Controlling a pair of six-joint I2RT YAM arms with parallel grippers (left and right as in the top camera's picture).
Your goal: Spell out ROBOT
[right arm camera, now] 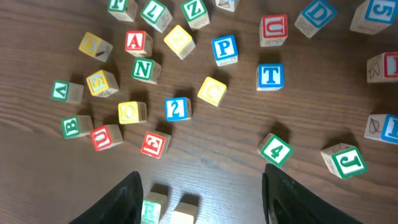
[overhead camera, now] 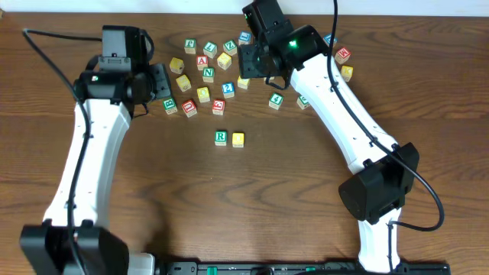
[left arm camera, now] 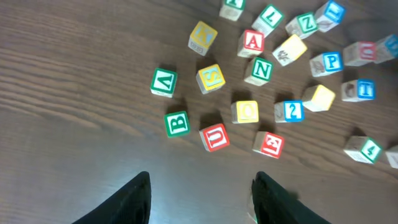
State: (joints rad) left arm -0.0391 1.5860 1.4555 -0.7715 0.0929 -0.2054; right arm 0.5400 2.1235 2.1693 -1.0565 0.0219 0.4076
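R block beside yellow block; left end effector, right end effector agape, empty

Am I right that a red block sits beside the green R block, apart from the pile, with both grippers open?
Not quite: the overhead view shows a yellow block, not red, beside the green R block. The left gripper and right gripper are indeed open.

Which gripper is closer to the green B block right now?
Left. The left gripper is open and just short of the green B block, which lies slightly to its left. The right gripper, also open, is well off to that block's right.
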